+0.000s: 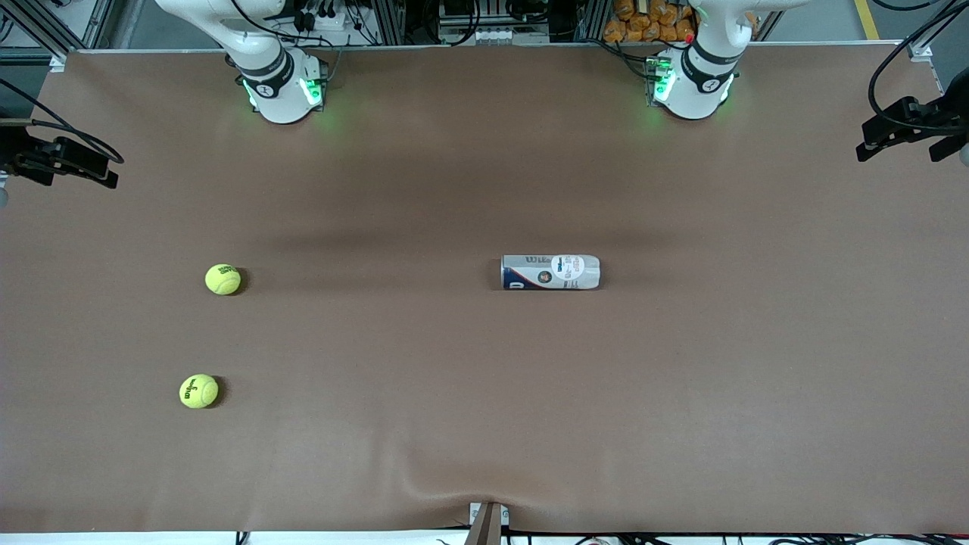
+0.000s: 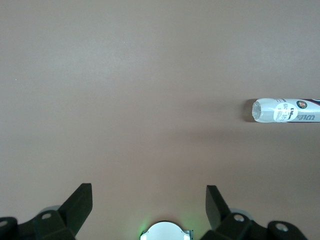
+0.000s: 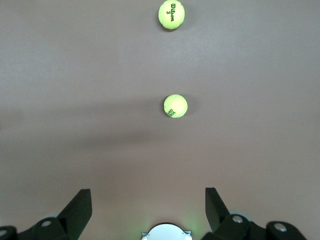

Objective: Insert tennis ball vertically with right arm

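Tennis balls, two fuzzy yellow spheres (image 1: 222,279) (image 1: 198,391), sit toward the right arm's end of the brown table (image 1: 484,393). Mid-table, a glossy cylindrical can (image 1: 550,272) lies on its side. Both grippers (image 2: 149,202) (image 3: 148,202) hover high, fingers spread, empty.

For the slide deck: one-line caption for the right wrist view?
Open right gripper above the brown table, two tennis balls ahead, neither grasped.
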Motion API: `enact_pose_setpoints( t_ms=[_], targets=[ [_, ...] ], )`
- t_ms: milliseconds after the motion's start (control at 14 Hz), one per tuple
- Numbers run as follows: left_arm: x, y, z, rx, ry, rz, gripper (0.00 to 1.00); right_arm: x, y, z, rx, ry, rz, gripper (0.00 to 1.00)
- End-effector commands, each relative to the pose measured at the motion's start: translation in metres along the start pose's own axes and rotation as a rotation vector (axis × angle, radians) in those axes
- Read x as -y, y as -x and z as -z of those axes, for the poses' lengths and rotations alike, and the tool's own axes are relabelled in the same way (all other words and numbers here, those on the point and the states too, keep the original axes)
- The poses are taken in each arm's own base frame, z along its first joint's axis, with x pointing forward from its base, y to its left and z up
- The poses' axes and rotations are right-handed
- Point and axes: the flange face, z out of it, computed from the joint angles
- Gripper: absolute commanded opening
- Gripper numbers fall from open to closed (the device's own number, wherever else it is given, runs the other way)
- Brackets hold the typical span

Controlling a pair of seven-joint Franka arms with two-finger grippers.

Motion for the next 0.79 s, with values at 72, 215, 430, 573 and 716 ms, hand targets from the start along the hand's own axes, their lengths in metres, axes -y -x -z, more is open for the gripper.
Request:
enact_pose_setpoints(
  t_ms=[72, 215, 430, 573, 716],
  targets=[
    [0.002, -0.001, 0.000, 0.009, 0.008, -0.006, 1.00, -0.005, 0.014, 0.005, -0.001, -0.004, -0.024, 1.00],
    [0.002, -0.002, -0.002, 0.015, 0.008, -0.003, 1.00, -0.005, 0.013, 0.004, 0.004, -0.004, -0.022, 1.00],
    [0.001, -0.009, -0.011, 0.033, 0.007, -0.009, 1.00, -0.008, 0.013, 0.003, 0.005, -0.006, -0.030, 1.00],
    [0.001, -0.010, -0.012, 0.033, 0.007, -0.011, 1.00, -0.008, 0.013, 0.004, 0.002, -0.008, -0.029, 1.00],
    [0.001, -0.019, -0.027, 0.064, 0.008, -0.009, 1.00, -0.009, 0.013, 0.004, 0.005, -0.008, -0.025, 1.00]
  ],
)
